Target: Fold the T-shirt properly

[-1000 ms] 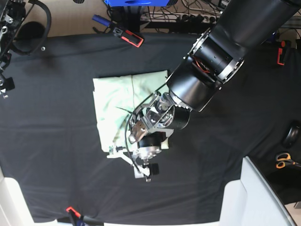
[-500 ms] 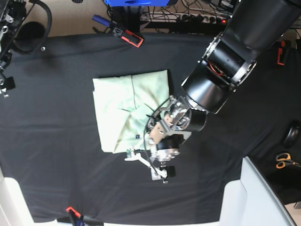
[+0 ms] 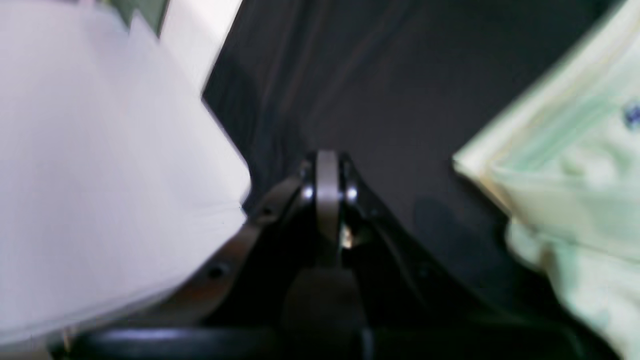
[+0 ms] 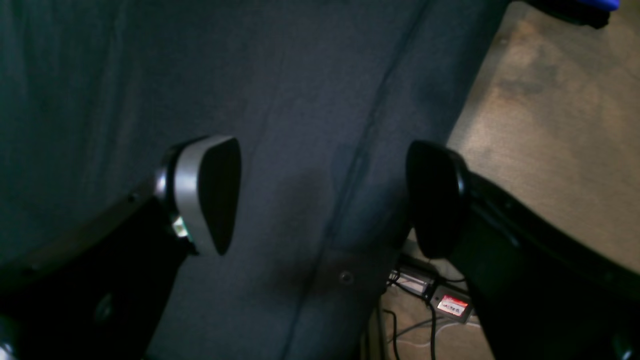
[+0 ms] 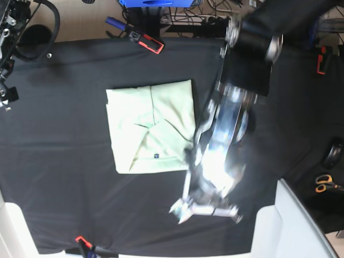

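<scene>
The T-shirt (image 5: 150,126) lies folded into a pale green rectangle on the black cloth, left of centre, with its tiny dark label mark facing up. Its corner shows at the right of the left wrist view, T-shirt (image 3: 565,165). My left gripper (image 5: 207,210) is a motion-blurred streak off the shirt's lower right corner, near the front edge. The left gripper (image 3: 327,172) is shut, fingers pressed together with nothing between them. My right gripper (image 4: 322,197) is open and empty over the black cloth's edge, far from the shirt; its arm (image 5: 6,48) sits at the far left corner.
A white panel (image 5: 293,226) stands at the front right corner, seen as a white surface (image 3: 100,175) close beside the left gripper. Scissors (image 5: 324,184) lie at the right edge. A red-black clamp (image 5: 146,42) sits at the back. Bare floor (image 4: 550,100) lies past the cloth.
The left arm has swung off the shirt toward the front edge and its jaws have gone from open to shut. The folded shirt now lies fully uncovered. The right arm has not moved.
</scene>
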### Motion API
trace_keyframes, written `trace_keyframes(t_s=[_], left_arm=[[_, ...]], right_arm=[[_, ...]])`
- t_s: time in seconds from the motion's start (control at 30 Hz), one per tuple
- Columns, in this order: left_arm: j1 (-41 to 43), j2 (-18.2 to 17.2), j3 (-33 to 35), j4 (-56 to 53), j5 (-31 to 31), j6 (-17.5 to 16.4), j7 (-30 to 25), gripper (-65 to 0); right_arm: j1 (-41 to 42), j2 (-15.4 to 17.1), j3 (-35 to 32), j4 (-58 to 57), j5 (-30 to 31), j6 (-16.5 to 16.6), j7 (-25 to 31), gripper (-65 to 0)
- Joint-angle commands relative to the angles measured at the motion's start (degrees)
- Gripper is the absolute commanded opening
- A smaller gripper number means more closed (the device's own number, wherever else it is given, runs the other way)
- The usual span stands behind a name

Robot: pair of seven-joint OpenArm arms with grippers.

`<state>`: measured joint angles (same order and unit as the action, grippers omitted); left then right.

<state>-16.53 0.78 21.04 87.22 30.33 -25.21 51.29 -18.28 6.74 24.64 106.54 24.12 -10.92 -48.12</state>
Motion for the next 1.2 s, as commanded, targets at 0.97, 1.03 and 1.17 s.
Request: trace_keyframes(t_s=[0.97,1.03,1.17], left_arm=[[53.68,-4.95,-11.5,8.65,-11.38,0.55,-41.57,-65.0],[53.94,-6.45,-11.67,7.86,-17.8,0.55,-43.42,-65.0],[54.21,-8.73,-11.59,5.04,-24.04,1.08,-46.14,-65.0]], right_arm=[[-10.68,-7.49,4.85,1.02,0.01,43.84,21.26,-16.1],[-11.91,-10.39,7.84,1.02,0.01,50.43,24.95,-16.1],[-12.44,-11.97,13.73,1.02,-0.16,50.92,22.93,-16.2]])
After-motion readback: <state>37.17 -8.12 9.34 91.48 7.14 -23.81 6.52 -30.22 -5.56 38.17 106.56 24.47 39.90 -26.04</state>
